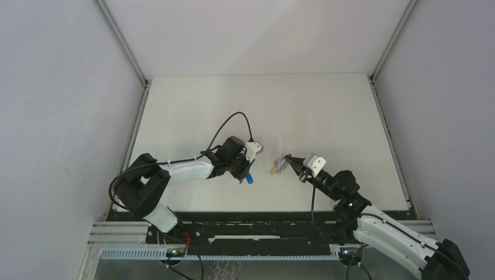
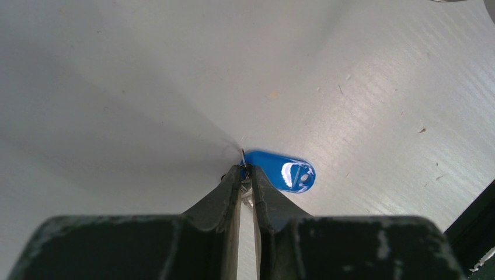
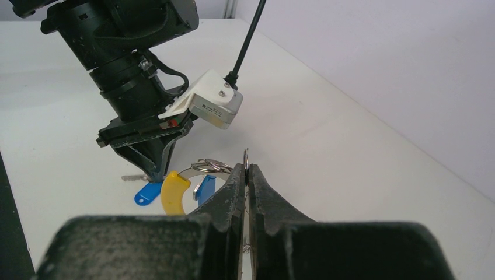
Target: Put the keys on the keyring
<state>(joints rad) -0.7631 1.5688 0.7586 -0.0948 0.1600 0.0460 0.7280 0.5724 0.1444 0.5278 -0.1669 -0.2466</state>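
From above, the white worktop (image 1: pixel 327 111) is bare over its far half and out to both walls, and the two arms meet near its middle, closer to the near edge. The left pincer (image 1: pixel 247 172) points down with a blue key (image 1: pixel 250 179) at its tip. The right pincer (image 1: pixel 287 159) reaches in from the right, with the keyring (image 1: pixel 279 165) and its yellow tab (image 1: pixel 272 171) at its nose. A small strip of bare surface separates the key from the ring. In the left wrist view, the left pincer (image 2: pixel 246 175) is clenched to a thin slit with a bit of metal caught between the tips. It appears to be grasping the blue key (image 2: pixel 284 172) by its metal end, though the contact is too small to be sure. The key's head lies flat just right of the tips, with bare worktop (image 2: pixel 146 87) all round and the dark near edge (image 2: pixel 476 221) off at the lower right. In the right wrist view, the right pincer (image 3: pixel 246 172) is clenched on the thin wire of the keyring (image 3: pixel 211 165). The ring is held up off the surface, with the yellow tab (image 3: pixel 173 192) and a second blue key (image 3: pixel 204 188) hanging from it. Just beyond, the left pincer (image 3: pixel 154 169) stands tip-down on the blue key (image 3: pixel 147 194), whose silver blade (image 3: pixel 133 177) pokes out to the left. Open surface runs from there to the wall (image 3: pixel 379 87) on the right.
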